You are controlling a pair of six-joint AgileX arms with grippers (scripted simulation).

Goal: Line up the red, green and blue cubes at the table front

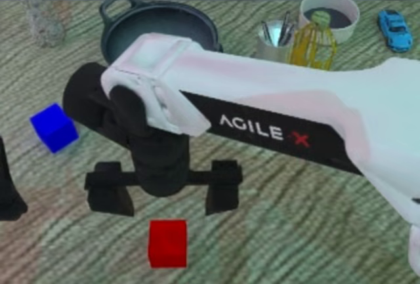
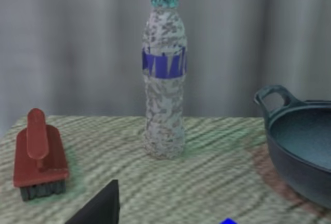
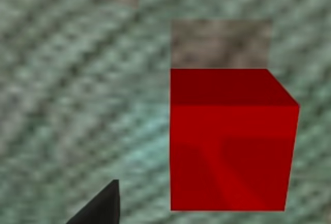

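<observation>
1. Right claw (image 1: 164, 189) hung over the worktop (image 1: 295, 225), fingers spread wide apart and empty, likely so it could straddle a cube.
2. Red cube (image 1: 167, 243) sat on the worktop just in front of the claw, not touched, not between the fingers.
3. Blue cube (image 1: 54, 127) lay off to the claw's left and further back, well apart.
4. Green cube not seen; maybe hidden under the arm.
5. Left claw (image 1: 10, 192) was parked at the left edge; couldn't tell its fingers.

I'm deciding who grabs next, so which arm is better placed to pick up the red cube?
Right. The right gripper hangs with jaws open just behind the red cube, which fills its wrist view. The left gripper sits at the table's left edge, nearer the blue cube.
</observation>
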